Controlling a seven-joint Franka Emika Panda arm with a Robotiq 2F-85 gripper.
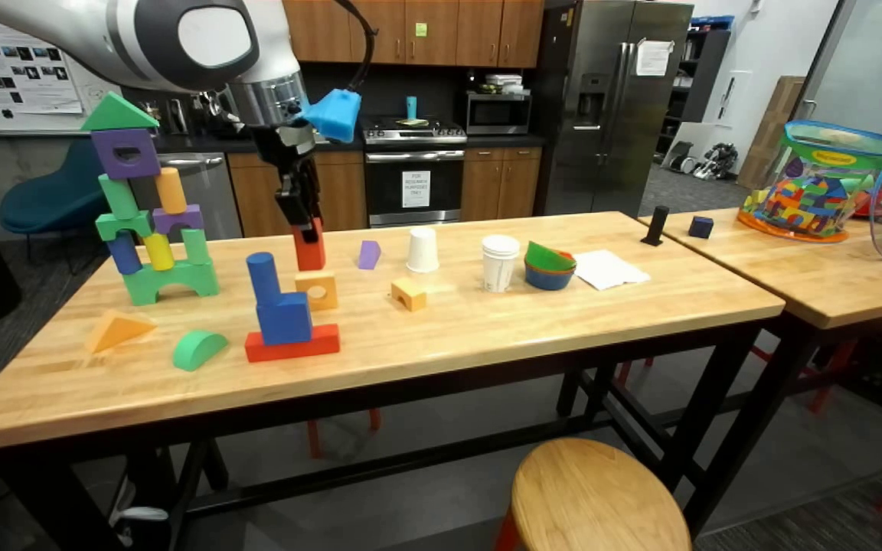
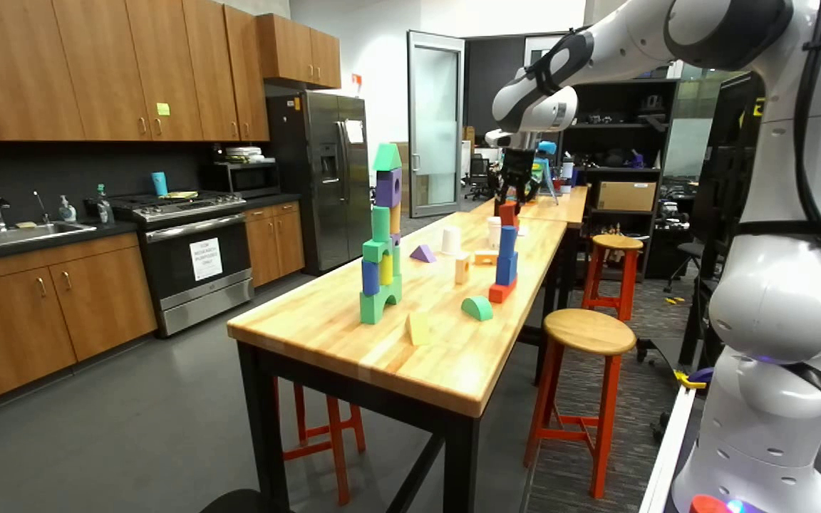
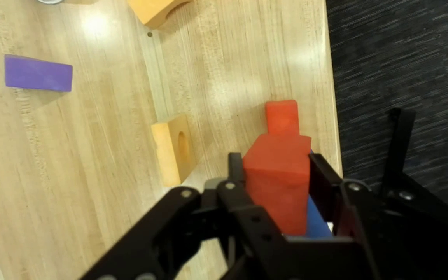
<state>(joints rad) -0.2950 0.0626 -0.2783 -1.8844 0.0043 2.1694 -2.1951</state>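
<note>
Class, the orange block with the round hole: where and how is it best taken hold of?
Probably grip the orange block near its top, coming from straight above and closing across its thickness. It stands on edge on the table, its holed face vertical, and the wrist view shows its top as a narrow strip.

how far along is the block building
Done, by the look of it: the tall tower stands, topped by a green triangle, and a blue cylinder stands on a blue block over a red plank.
In progress: a red block, gripped by the hand, not yet set down.
Left: placing it; perhaps also the loose purple block, orange arch and green half-round.
</note>
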